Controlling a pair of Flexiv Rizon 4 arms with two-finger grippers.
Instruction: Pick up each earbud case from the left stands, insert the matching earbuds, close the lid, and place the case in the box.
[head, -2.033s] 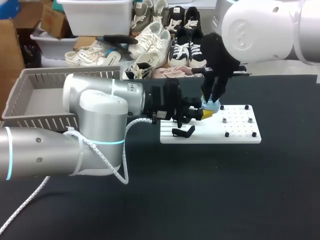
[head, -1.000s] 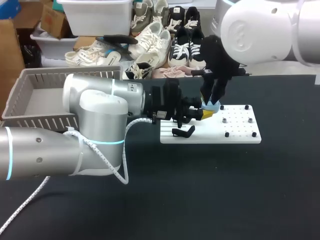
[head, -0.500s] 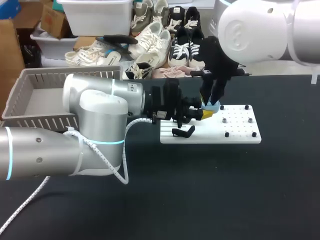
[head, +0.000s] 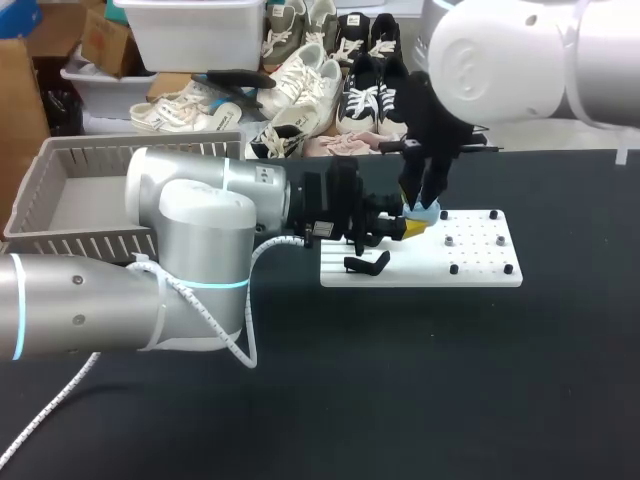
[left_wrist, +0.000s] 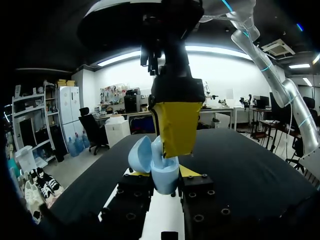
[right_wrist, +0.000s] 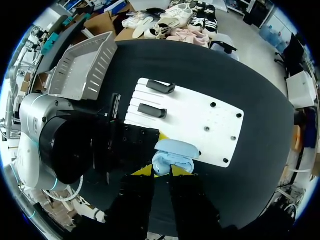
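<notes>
A light blue earbud case (head: 427, 213) with its lid (left_wrist: 140, 152) open is held above the white stand plate (head: 480, 265). My left gripper (head: 410, 226) comes in from the side and is shut on the case (left_wrist: 164, 176), one yellow tip on each flank. My right gripper (head: 424, 200) hangs straight down over it, and its yellow tip (left_wrist: 175, 127) reaches the case's open top. From above, the case (right_wrist: 172, 156) lies just ahead of the right gripper (right_wrist: 161, 171). A light blue earbud is visible between the right gripper's tips.
Two black stands (right_wrist: 160, 86) (right_wrist: 151, 110) sit on the plate's left part, and small black pegs (head: 454, 268) dot its right part. A grey slatted basket (head: 80, 200) stands at the table's far left.
My right arm's big joint has drifted slightly to the left while its gripper stays over the case. The left arm and the case have not moved.
</notes>
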